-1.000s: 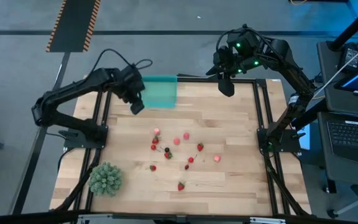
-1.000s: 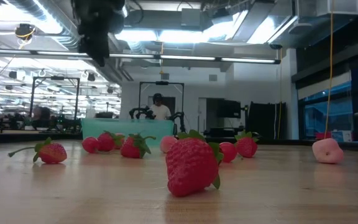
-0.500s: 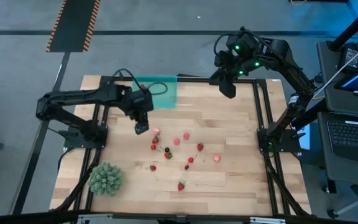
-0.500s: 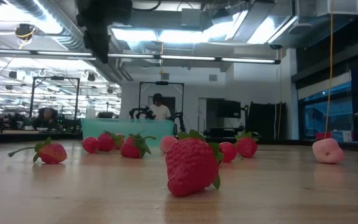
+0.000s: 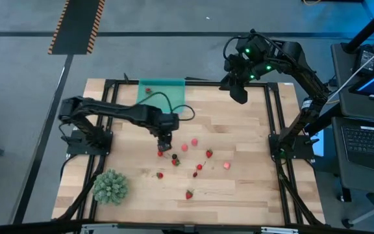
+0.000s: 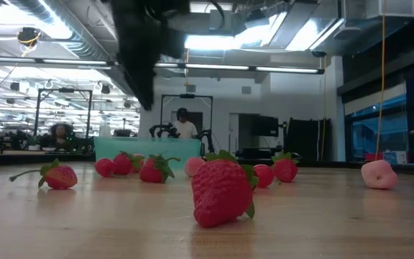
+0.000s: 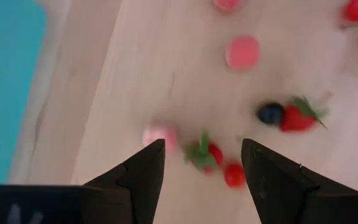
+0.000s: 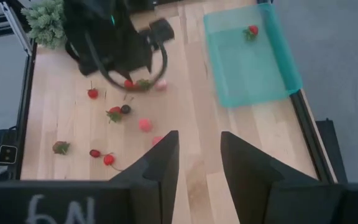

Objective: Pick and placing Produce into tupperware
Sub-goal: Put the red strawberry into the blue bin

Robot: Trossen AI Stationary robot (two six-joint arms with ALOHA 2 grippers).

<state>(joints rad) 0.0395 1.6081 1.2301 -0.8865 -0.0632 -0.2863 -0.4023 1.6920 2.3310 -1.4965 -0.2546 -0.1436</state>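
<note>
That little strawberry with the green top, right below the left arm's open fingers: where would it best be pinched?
Probably across its red body, coming straight down from above. In the left wrist view the strawberry lies flat on the table, its leaves to one side. The open left gripper is still well above it. A pink fruit and a small red one lie close by, so the fingers should stay narrow.

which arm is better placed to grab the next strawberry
Left. The left gripper hangs open right over the scattered strawberries, while the right gripper waits open at the table's far edge, away from them.
</note>
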